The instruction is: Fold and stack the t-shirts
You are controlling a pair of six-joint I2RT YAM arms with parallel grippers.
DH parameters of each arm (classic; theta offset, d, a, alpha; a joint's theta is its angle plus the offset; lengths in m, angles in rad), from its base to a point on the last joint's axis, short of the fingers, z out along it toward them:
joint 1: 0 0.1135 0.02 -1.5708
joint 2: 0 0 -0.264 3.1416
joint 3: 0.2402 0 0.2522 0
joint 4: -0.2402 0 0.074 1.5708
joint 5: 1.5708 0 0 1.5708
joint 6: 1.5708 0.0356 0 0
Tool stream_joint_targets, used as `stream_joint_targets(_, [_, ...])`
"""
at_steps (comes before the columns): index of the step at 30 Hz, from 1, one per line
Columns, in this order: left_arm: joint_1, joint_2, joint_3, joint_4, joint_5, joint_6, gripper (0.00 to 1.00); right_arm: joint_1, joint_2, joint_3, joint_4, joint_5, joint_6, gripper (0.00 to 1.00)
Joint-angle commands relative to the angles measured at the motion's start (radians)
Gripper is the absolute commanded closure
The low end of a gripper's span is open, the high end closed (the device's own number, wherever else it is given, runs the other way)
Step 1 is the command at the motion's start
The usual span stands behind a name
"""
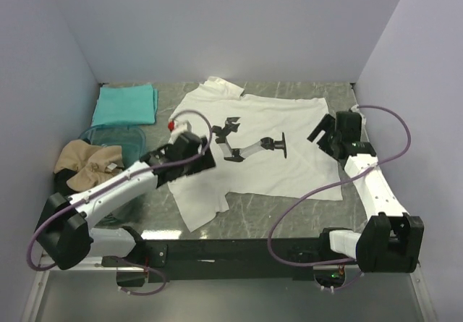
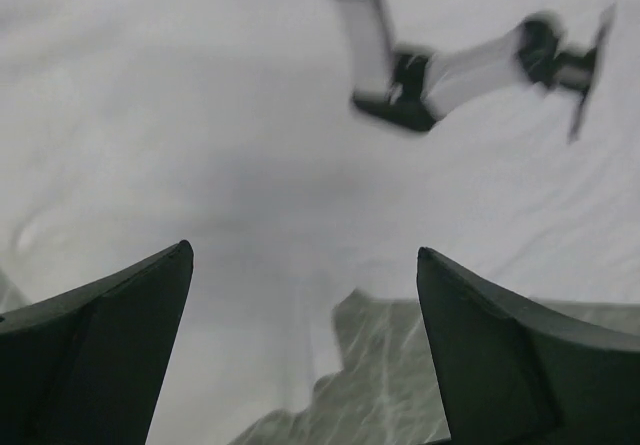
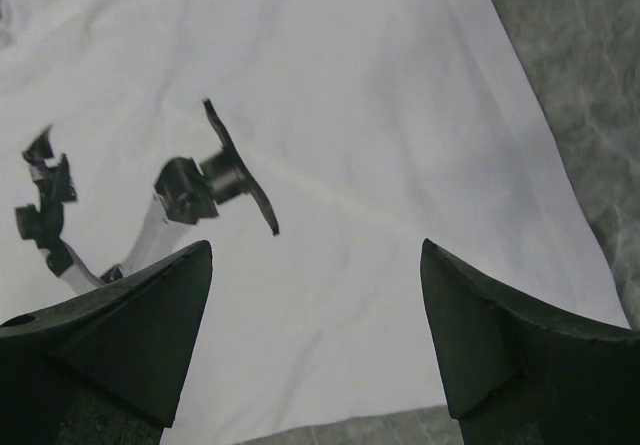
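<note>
Grey marbled table (image 1: 289,213): white t-shirt (image 1: 289,166) spread flat, centre; teal t-shirt (image 1: 126,105) folded, far left; tan t-shirt (image 1: 90,164) crumpled at clear bin (image 1: 134,137), left. Left gripper (image 2: 305,295) and right gripper (image 3: 315,295) spread wide over white t-shirt, both empty.

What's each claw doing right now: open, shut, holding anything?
Left claw: open, empty, above the white t-shirt.
Right claw: open, empty, above the same shirt.

Open pincer (image 3: 315,335) above white t-shirt (image 3: 400,145)
</note>
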Motion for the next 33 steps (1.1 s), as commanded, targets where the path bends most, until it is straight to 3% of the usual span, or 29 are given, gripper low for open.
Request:
stream_joint_targets(1, [-0.126,-0.096,-0.123,-0.16,-0.146,-0.191,0.01,-0.001,-0.07,-0.055,0.026,0.015,0.045,0.09])
stream_joint_targets(9, [-0.391,-0.248,-0.364,-0.36,-0.07,-0.554,0.01,-0.005,-0.142,-0.111,-0.028,0.096,0.033,0.09])
stream_joint_targets(15, [-0.513,-0.244,-0.423,-0.28,0.002,-0.616,0.02,-0.001,-0.112,-0.113,-0.027,0.091,0.031,0.09])
stream_joint_targets(20, [-0.516,-0.153,-0.415,-0.295,-0.01,-0.644,0.12,-0.003,-0.108,-0.119,-0.027,0.094,0.028,0.09])
stream_joint_targets(24, [-0.516,-0.126,-0.415,-0.352,-0.059,-0.708,0.27,-0.003,-0.108,-0.121,-0.027,0.09,0.025,0.09])
stream_joint_targets(27, [-0.516,-0.127,-0.43,-0.352,-0.064,-0.725,0.33,-0.003,-0.104,-0.122,-0.03,0.09,0.026,0.09])
stream_joint_targets(33, [-0.514,-0.091,-0.4,-0.343,-0.134,-0.716,0.38,-0.003,-0.121,-0.137,-0.046,0.084,0.022,0.1])
